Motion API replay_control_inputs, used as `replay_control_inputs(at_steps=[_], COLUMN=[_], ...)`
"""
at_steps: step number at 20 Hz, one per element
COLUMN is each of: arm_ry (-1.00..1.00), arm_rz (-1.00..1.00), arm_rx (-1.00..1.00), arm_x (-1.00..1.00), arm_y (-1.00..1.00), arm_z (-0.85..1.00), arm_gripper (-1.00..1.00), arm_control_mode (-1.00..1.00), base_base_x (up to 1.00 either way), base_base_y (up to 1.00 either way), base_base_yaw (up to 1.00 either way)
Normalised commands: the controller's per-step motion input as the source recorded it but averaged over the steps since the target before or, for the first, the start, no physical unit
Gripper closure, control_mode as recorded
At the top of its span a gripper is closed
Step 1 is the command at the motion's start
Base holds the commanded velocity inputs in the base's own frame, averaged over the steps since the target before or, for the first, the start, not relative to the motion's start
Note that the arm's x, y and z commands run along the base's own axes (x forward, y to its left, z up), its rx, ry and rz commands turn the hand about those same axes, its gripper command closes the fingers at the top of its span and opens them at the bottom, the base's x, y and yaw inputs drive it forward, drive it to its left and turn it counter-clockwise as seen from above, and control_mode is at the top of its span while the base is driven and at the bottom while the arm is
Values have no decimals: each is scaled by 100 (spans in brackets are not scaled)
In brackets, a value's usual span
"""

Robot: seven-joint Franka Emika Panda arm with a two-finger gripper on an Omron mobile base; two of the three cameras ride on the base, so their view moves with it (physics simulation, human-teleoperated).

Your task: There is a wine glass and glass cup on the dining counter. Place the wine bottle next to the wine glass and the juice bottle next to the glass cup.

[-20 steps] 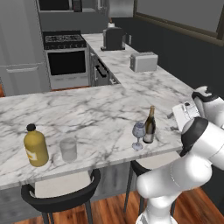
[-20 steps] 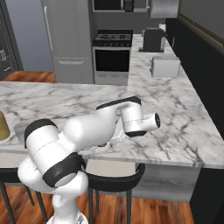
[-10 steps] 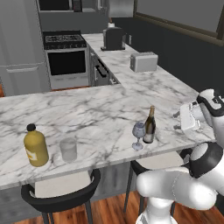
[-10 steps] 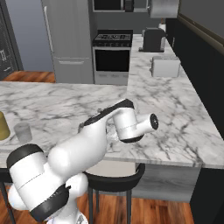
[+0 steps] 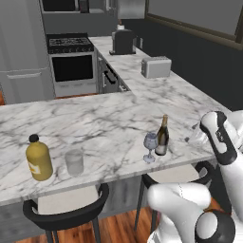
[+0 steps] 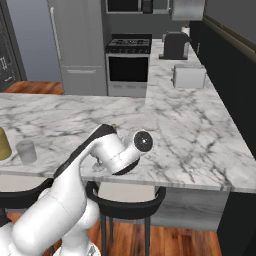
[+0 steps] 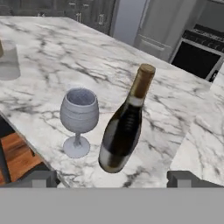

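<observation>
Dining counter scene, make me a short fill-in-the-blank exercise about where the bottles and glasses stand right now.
1. The wine bottle stands right beside the ____ glass.
2. The juice bottle has a ____ cap.
3. The glass cup stands between the juice bottle and the wine glass, nearest the ____ bottle.
4. All four stand on the ____ dining counter.

Missing words: wine; black; juice; marble

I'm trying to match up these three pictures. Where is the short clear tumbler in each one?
Left base view: the glass cup stands lower left on the dining counter, right of the juice bottle.
Right base view: far left, near the counter's front edge.
Hand view: upper left edge, partly cut off.
Shared landmark: the oven beyond the counter.
</observation>
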Motion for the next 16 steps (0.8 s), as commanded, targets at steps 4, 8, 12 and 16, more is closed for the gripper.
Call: replay_control_inputs(at_steps=[4,8,12,16], arm_ry=[15,7,0,0], arm_rz=[-20,-15,-14,-13], arm_rx=[-3,0,0,0], arm_x=[-33,-46,-55,-53], arm_y=[14,7,2,0], arm_z=[28,25,21,26], arm_gripper=[-100,-100,-100,-100], arm_control_mode=[-100,-100,-100,-100], base_base_x=[0,0,0,0], base_base_y=[0,0,0,0], base_base_yaw=[0,0,0,0])
